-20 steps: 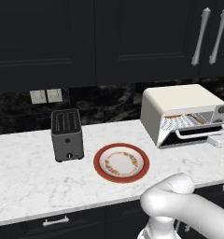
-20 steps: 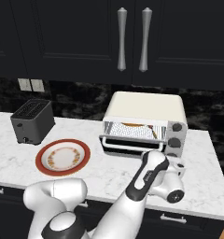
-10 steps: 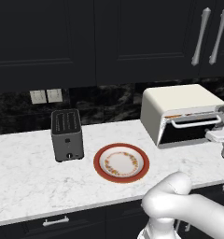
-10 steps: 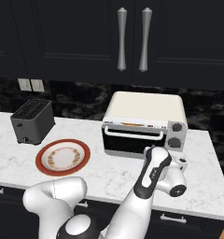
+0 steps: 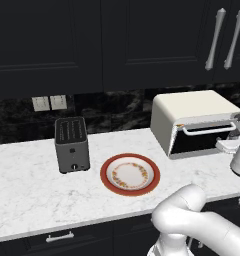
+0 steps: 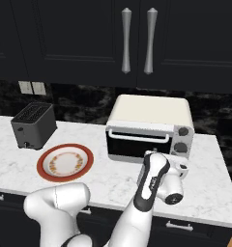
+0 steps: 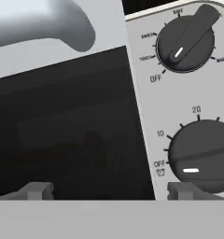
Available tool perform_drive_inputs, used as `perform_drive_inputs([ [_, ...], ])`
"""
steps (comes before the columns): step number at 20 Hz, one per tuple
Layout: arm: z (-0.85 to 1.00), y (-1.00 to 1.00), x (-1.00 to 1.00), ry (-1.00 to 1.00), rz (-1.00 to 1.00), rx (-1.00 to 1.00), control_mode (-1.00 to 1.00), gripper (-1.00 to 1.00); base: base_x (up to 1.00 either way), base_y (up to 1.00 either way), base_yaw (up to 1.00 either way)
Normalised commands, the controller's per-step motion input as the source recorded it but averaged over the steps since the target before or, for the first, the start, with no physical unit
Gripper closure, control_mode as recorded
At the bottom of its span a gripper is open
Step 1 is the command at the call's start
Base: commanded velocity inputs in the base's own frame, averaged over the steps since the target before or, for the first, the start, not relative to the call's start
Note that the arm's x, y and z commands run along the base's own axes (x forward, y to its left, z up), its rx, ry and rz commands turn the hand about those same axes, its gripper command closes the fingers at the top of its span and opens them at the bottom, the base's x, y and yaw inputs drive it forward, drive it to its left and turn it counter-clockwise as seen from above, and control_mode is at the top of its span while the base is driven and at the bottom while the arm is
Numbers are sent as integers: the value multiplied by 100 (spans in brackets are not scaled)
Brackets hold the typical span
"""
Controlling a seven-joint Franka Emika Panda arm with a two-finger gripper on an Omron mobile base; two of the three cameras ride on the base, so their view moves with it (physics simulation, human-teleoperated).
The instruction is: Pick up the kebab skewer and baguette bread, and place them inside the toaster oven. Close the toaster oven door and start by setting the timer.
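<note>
Fingers (image 7: 37, 190) of my gripper (image 7: 111, 191) are standing wide apart, holding nothing, facing the nearly shut toaster oven door (image 7: 72, 126) near the counter's right end, beside the lower timer knob (image 7: 202, 154), which I'm judging stiff, best pinched across its raised bar.
</note>
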Motion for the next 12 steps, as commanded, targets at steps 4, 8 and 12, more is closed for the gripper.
perform_drive_inputs([
  [4, 0, 44, 26, -9, -21, -1, -100, -100, 0, 0, 0],
  [8, 0, 32, 29, -10, -18, 0, -100, -100, 0, 0, 0],
  [12, 0, 9, 41, -8, -6, 0, -100, -100, 0, 0, 0],
])
